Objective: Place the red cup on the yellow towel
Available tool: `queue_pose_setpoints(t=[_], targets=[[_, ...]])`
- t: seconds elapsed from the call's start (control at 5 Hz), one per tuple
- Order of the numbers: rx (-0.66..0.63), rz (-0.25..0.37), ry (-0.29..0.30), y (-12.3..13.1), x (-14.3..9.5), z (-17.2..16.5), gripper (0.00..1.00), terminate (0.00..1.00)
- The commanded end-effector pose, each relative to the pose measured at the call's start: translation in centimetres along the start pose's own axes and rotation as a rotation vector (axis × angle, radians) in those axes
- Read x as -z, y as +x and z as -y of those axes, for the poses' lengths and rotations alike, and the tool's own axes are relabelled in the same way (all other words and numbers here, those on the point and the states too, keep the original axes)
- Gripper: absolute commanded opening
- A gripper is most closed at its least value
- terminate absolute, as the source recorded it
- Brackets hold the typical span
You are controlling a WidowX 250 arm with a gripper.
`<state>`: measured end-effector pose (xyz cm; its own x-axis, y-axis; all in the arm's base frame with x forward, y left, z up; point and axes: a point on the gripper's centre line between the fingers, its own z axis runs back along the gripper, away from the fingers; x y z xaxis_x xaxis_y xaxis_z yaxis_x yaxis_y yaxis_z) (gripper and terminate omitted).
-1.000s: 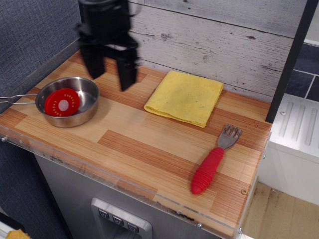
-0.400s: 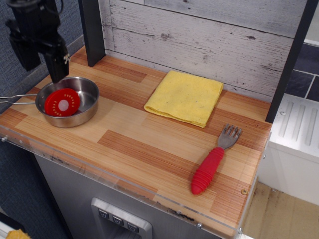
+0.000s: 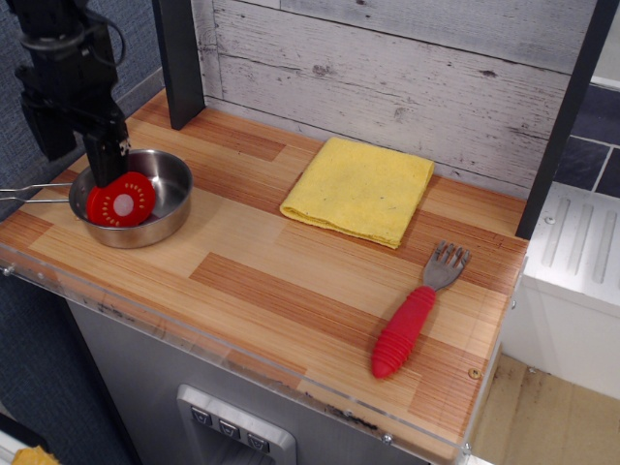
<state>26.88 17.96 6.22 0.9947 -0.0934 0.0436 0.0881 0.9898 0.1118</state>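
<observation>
My gripper [image 3: 76,155] hangs with its fingers spread over the left rim of the steel pan [image 3: 167,203], one finger reaching down just beside the red cup [image 3: 121,201], which lies inside that pan. The yellow towel [image 3: 359,188] lies well apart on the worktop [image 3: 271,281], near the fork [image 3: 415,315]

The setting is a mock kitchen built as a robot test station. A wood-pattern countertop [image 3: 291,262] sits on a grey cabinet with a button panel [image 3: 229,426] on its front. A whitewashed plank wall [image 3: 387,68] forms the backdrop. Cookware is present: a steel pan [image 3: 160,208], a red-handled fork [image 3: 417,310] and a yellow towel [image 3: 360,189]. A clear plastic strip edges the counter front.
</observation>
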Motion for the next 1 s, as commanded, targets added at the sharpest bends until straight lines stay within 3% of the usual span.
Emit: queue_pose_setpoints(t=[0.0, 0.4, 0.8], targets=[[0.011, -0.015, -0.029, -0.4, 0.9, 1.0, 1.00, 0.00], [0.011, -0.051, -0.031, -0.3, 3.1, 1.5, 1.00, 0.00], [-0.001, -0.062, -0.018, 0.0, 3.4, 1.0, 1.00, 0.00]])
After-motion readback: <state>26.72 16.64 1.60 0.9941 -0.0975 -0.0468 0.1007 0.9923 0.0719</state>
